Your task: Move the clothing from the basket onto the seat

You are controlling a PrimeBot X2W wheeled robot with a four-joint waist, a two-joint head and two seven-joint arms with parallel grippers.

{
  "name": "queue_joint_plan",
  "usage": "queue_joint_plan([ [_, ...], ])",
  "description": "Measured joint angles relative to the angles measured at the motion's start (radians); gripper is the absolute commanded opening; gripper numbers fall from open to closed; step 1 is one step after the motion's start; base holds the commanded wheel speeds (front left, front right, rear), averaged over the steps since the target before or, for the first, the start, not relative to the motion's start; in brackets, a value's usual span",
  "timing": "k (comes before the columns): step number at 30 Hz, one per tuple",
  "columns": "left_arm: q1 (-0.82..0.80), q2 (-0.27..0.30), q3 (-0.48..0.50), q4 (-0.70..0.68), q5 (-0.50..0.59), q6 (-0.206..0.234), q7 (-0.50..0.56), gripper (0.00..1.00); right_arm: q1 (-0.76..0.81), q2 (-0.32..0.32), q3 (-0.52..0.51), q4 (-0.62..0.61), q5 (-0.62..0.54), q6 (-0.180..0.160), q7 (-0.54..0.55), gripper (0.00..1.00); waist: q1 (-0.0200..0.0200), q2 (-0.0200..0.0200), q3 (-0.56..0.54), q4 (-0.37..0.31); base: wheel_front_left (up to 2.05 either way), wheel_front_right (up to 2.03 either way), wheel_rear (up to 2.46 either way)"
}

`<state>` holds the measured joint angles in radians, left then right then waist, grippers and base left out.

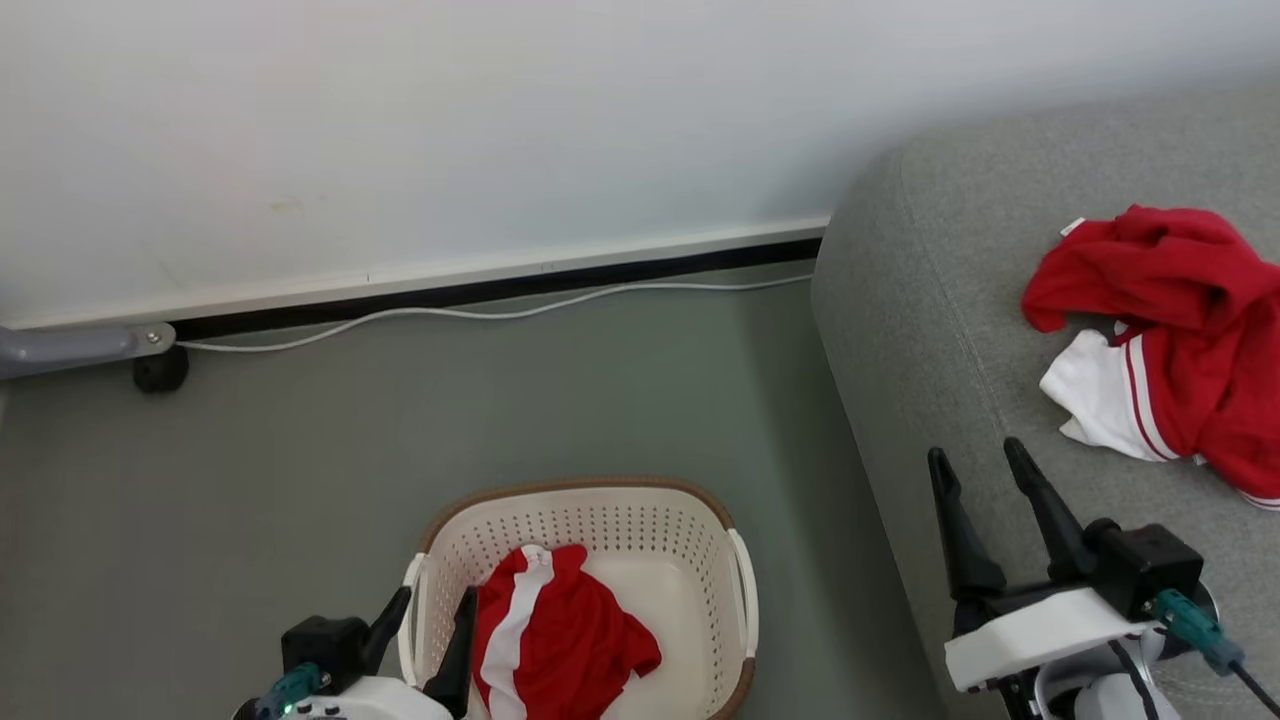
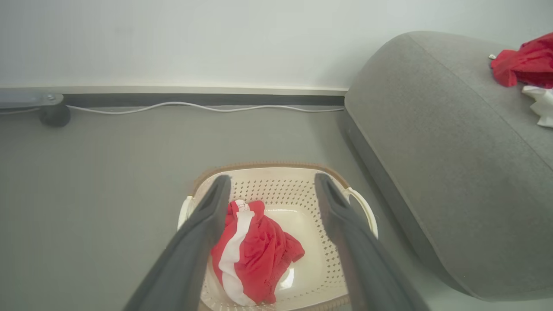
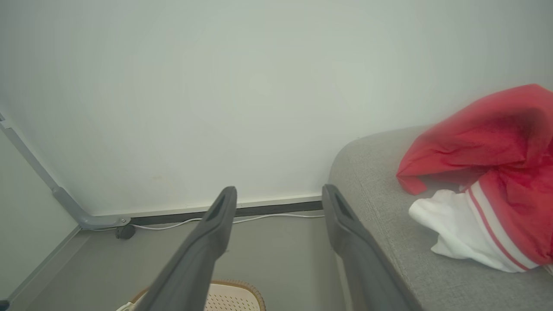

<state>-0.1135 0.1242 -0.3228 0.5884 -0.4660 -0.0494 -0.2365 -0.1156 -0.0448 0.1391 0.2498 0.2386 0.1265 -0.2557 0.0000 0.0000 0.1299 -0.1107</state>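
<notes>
A red garment with a white stripe [image 1: 555, 635] [image 2: 252, 252] lies crumpled in the cream basket [image 1: 640, 515] [image 2: 276, 175] on the floor. My left gripper [image 1: 432, 610] [image 2: 270, 183] hovers open above the basket's left side, with nothing between its fingers. A second red and white garment [image 1: 1175, 330] [image 3: 488, 172] lies bunched on the grey seat [image 1: 930, 300] [image 2: 432, 129] [image 3: 367, 172] at the right. My right gripper [image 1: 975, 455] [image 3: 278, 194] stands open over the seat's left edge, to the left of that garment and apart from it.
A white cable [image 1: 480, 312] runs along the black skirting at the foot of the white wall. A grey metal leg with a black castor [image 1: 158, 368] stands at the far left. Grey floor lies between the basket and the wall.
</notes>
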Motion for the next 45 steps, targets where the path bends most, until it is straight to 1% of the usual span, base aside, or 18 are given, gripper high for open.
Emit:
queue_joint_plan([
  [4,-0.108,-0.013,-0.023,0.095,0.007,-0.023,0.001,1.0,-0.052,0.0,-0.006,-0.029,0.0,0.0,0.0,1.0,0.0,0.0,0.077,-0.015,0.0,0.0,0.0],
  [6,-0.136,-0.017,-0.03,0.121,0.008,-0.03,0.005,1.0,-0.065,0.0,-0.008,-0.038,-0.001,0.0,0.0,1.0,0.0,0.0,0.097,-0.018,0.0,0.0,0.0],
  [13,-0.34,-0.045,-0.083,0.341,0.007,-0.065,0.044,1.0,-0.175,0.0,-0.03,-0.09,-0.011,0.0,0.0,1.0,0.0,0.0,0.252,-0.033,0.0,0.0,0.0],
  [19,-0.499,-0.058,-0.145,0.523,0.027,-0.074,0.099,1.0,-0.254,-0.001,-0.036,-0.137,-0.025,0.0,0.0,1.0,0.0,0.0,0.384,-0.048,0.0,0.0,0.0],
  [21,-0.542,-0.063,-0.165,0.577,0.034,-0.074,0.133,1.0,-0.272,-0.001,-0.035,-0.148,-0.028,0.0,0.0,1.0,0.0,0.0,0.423,-0.055,0.0,0.0,0.0],
  [26,-0.629,-0.069,-0.194,0.659,0.054,-0.072,0.187,1.0,-0.3,-0.002,-0.016,-0.166,-0.028,0.0,0.0,1.0,0.0,-0.0001,0.506,-0.077,0.0,0.0,0.0],
  [28,-0.661,-0.067,-0.206,0.675,0.066,-0.057,0.217,1.0,-0.313,-0.002,0.003,-0.171,-0.028,0.0,0.0,1.0,0.0,0.0,0.535,-0.086,0.0,0.0,0.0],
  [31,-0.7,-0.062,-0.216,0.688,0.076,-0.024,0.259,1.0,-0.332,-0.002,0.023,-0.179,-0.028,0.0,0.0,1.0,0.0,0.0,0.578,-0.098,0.0,0.0,0.0],
  [35,-0.751,-0.045,-0.237,0.698,0.106,0.035,0.317,1.0,-0.358,-0.002,0.039,-0.187,-0.022,0.0,0.0,1.0,0.0,0.0,0.631,-0.114,0.0,0.0,0.0],
  [38,-0.786,-0.038,-0.241,0.703,0.108,0.08,0.327,1.0,-0.372,-0.002,0.049,-0.196,-0.018,0.0,0.0,1.0,0.0,0.0,0.664,-0.126,0.0,0.0,0.0],
  [42,-0.831,-0.035,-0.249,0.704,0.116,0.095,0.351,1.0,-0.386,-0.003,0.06,-0.2,-0.018,0.0,0.0,1.0,0.0,0.0,0.703,-0.142,0.0,0.0,0.0],
  [45,-0.854,-0.019,-0.254,0.704,0.116,0.096,0.371,1.0,-0.405,-0.003,0.074,-0.206,-0.018,0.0,0.0,1.0,0.0,0.0,0.732,-0.153,0.0,0.0,0.0],
])
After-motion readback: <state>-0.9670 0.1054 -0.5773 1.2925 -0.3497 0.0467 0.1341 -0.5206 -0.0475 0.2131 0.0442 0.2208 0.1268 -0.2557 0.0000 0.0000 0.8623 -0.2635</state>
